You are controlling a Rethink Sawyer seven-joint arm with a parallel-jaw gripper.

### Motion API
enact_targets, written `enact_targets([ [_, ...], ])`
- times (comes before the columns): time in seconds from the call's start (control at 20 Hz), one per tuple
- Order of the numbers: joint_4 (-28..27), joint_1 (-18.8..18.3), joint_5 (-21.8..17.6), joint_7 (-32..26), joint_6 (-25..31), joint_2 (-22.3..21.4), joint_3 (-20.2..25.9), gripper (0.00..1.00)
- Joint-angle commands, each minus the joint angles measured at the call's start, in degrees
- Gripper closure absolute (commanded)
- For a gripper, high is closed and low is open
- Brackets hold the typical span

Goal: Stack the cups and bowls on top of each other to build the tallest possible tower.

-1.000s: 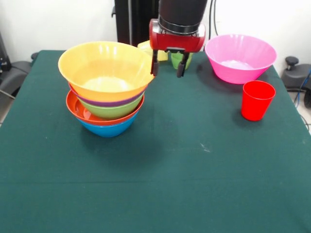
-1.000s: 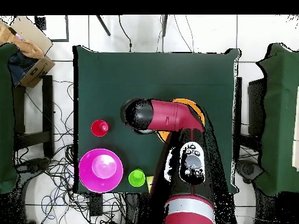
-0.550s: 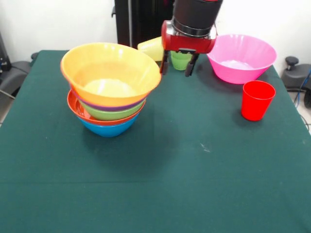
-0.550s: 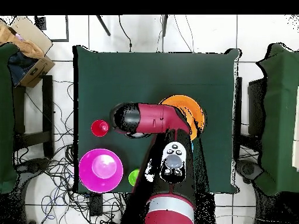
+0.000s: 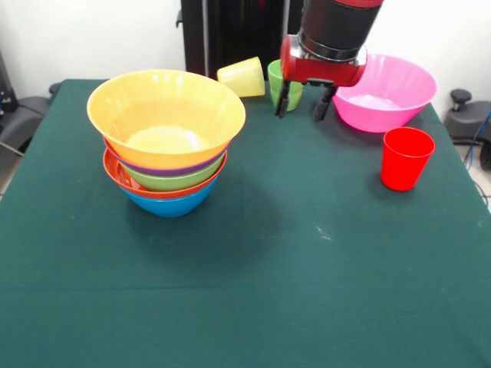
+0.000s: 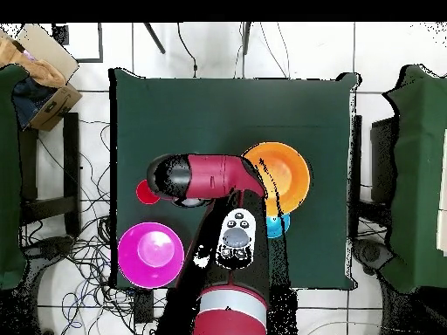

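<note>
arm [image 6: 209, 174] hides green cup [image 5: 281, 83] overhead, partly red cup [image 6: 145, 194]

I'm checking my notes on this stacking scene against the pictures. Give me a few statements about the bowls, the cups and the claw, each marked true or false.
1. The yellow-orange bowl tops the tower. True.
2. The claw holds the red cup. False: it is open and empty, and the red cup stands alone on the table.
3. The yellow cup lies on its side. True.
4. The pink bowl is part of the tower. False: it sits apart, beyond the red cup.
5. The green cup stands upright. True.
</note>
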Motion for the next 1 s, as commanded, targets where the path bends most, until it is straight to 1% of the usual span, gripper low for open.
enact_targets([
  [0.05,-1.48,-2.19,1.2,5.58,4.88,-0.47,3.11,0.0],
  [0.25,-2.05,-2.27,0.64,5.13,5.24,0.19,3.26,0.0],
  [0.35,-0.73,-2.38,0.37,5.14,3.24,0.03,3.5,0.0],
  [0.55,0.19,-2.46,0.04,4.7,2.17,-0.32,3.92,0.0],
  [0.65,0.06,-2.04,-0.45,4.37,2.2,-0.2,3.96,0.0],
  [0.85,-1.19,-1.52,-0.57,5.83,1.3,0.92,3.27,0.0],
  [1.0,-2.07,-3.44,-0.85,7.24,-3.89,2.9,2.27,0.0],
])
